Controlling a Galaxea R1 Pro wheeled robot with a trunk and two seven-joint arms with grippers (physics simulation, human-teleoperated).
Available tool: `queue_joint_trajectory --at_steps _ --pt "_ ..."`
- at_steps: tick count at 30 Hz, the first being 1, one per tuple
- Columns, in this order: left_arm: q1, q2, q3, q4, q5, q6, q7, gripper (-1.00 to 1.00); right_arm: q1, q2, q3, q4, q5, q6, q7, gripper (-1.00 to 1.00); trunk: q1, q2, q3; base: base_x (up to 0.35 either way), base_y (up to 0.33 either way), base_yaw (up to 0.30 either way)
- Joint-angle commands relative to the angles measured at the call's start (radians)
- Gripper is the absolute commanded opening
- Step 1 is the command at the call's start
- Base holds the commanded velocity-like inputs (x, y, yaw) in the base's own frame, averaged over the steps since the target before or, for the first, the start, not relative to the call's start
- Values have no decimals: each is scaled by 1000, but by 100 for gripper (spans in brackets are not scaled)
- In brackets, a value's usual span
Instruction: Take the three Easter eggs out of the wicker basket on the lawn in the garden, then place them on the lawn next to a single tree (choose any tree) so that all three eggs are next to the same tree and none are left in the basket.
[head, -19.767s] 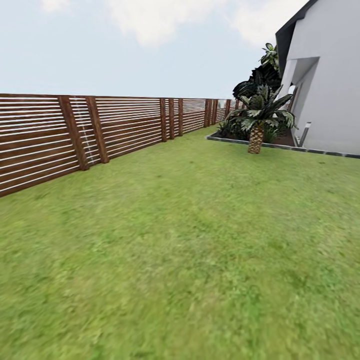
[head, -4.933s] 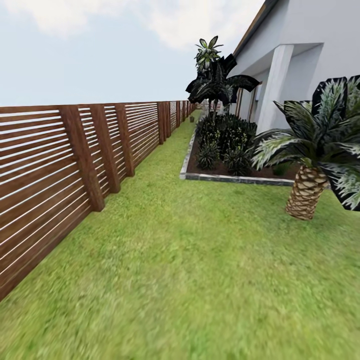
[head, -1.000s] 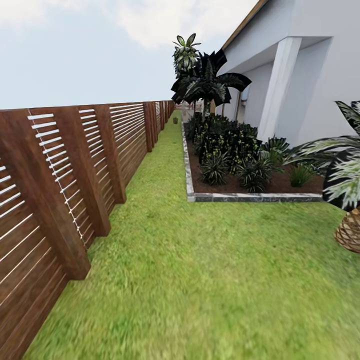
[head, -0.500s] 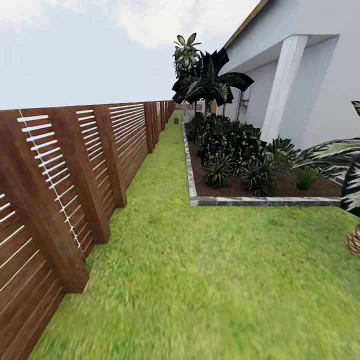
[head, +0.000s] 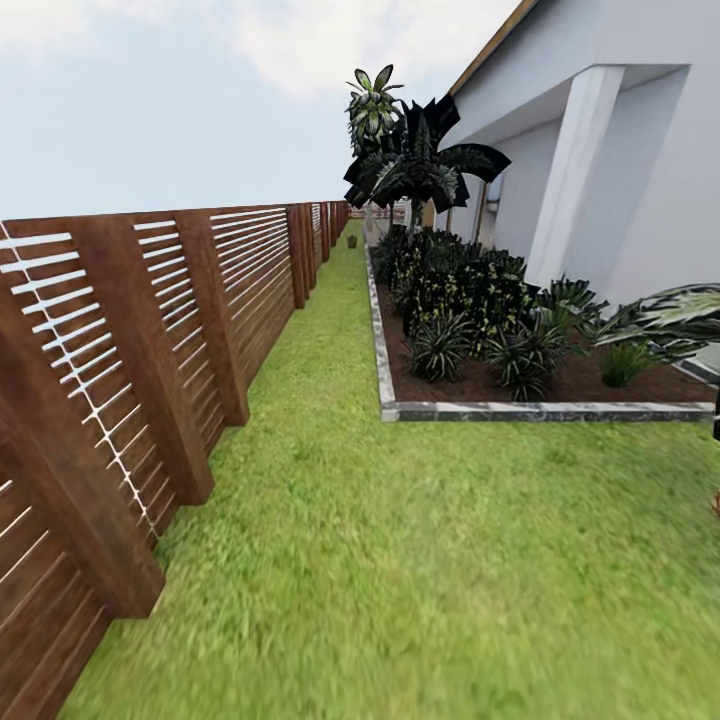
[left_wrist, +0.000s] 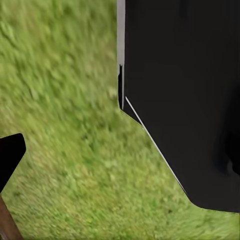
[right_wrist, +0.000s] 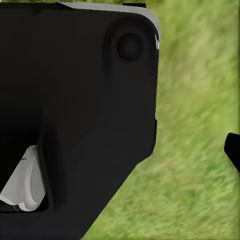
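Head view: lawn (head: 420, 560) between slatted fence (head: 150, 330) and kerbed shrub bed (head: 500, 330)

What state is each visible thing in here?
lawn: bare grass, nothing lying on it.
wooden fence: upright, intact, along the lawn's left.
planting bed: full of shrubs, edged by a grey kerb.
small brown object: far down the lawn, too small to identify.

Camera farther along the lawn (head: 400, 560), fence (head: 150, 340) and planted bed (head: 500, 330) nearer.
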Motion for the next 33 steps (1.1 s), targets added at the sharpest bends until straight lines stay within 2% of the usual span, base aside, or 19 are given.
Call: queue_joint_trajectory --at_steps 1,15,22,33 --pt "0 0 0 -1 0 0 0 100 0 0 0 0 0 0 0 100 1 -1 -1 323 0 0" --pt "0 0 0 -1 0 0 0 100 0 0 0 0 0 0 0 100 1 -1 -1 323 87 2" --pt "0 0 0 -1 0 0 0 100 0 0 1 0 0 0 0 100 1 -1 -1 323 123 149" --pt "0 0 0 -1 0 0 -1 100 0 0 0 0 0 0 0 100 1 -1 -1 323 116 7"
